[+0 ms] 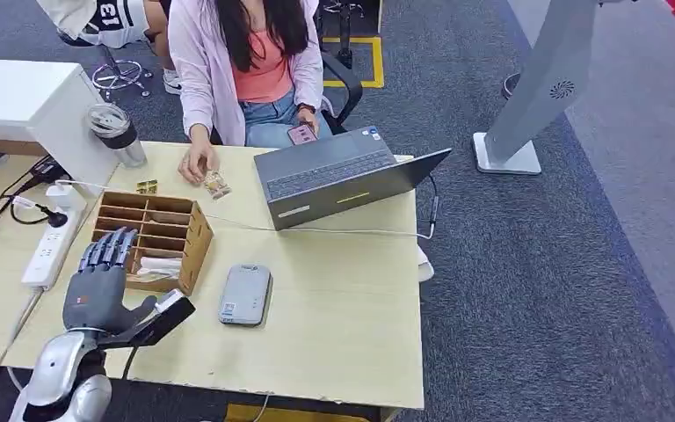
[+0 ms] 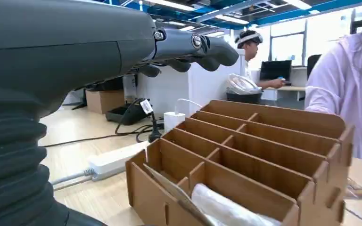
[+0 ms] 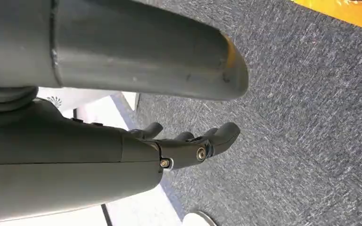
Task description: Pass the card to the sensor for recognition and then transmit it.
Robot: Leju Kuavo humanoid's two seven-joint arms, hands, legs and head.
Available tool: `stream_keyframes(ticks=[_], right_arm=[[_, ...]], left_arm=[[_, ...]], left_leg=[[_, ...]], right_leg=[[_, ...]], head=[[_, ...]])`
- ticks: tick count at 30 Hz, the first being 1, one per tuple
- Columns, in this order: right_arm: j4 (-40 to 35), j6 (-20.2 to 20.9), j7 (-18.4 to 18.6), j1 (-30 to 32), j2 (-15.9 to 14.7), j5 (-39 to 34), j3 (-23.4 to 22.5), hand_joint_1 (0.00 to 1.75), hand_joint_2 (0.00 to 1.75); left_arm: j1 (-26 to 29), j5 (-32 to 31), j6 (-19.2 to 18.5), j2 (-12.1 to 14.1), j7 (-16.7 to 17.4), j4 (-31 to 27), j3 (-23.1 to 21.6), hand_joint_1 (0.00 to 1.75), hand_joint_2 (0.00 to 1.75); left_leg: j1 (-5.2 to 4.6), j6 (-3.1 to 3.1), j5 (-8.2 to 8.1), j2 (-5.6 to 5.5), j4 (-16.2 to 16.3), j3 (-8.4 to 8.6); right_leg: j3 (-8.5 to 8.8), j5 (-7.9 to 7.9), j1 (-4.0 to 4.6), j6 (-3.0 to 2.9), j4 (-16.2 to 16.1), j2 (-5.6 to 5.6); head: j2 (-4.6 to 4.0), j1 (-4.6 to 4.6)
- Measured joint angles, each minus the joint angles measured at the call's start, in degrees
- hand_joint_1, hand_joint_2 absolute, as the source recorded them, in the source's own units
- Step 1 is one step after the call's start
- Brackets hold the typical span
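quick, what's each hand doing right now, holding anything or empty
Left hand: open, fingers spread above the wooden organizer, holding nothing.
Right hand: open, hanging over the carpet, holding nothing.

Left hand hides the organizer's near corner.

Bare desk lies right of the sensor; the wooden organizer and laptop crowd behind.
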Motion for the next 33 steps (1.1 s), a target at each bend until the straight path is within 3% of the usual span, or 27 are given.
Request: stream_keyframes(ticks=[12,33], right_arm=[[-0.02,0.24,0.2,-0.03,0.0,0.9,0.0,0.0,0.0],[-0.02,0.24,0.2,-0.03,0.0,0.9,0.0,0.0,0.0]], left_arm=[[-2.74,0.76,1.07,-0.07,0.04,5.09,2.18,0.0,1.75],[-3.15,0.79,1.09,-0.07,0.04,6.69,2.29,0.0,1.75]], left_leg=[[0.0,0.0,0.0,0.0,0.0,0.0],[0.0,0.0,0.0,0.0,0.0,0.0]], right_leg=[[0.0,0.0,0.0,0.0,0.0,0.01],[0.0,0.0,0.0,0.0,0.0,0.01]], head=[[0.0,0.0],[0.0,0.0]])
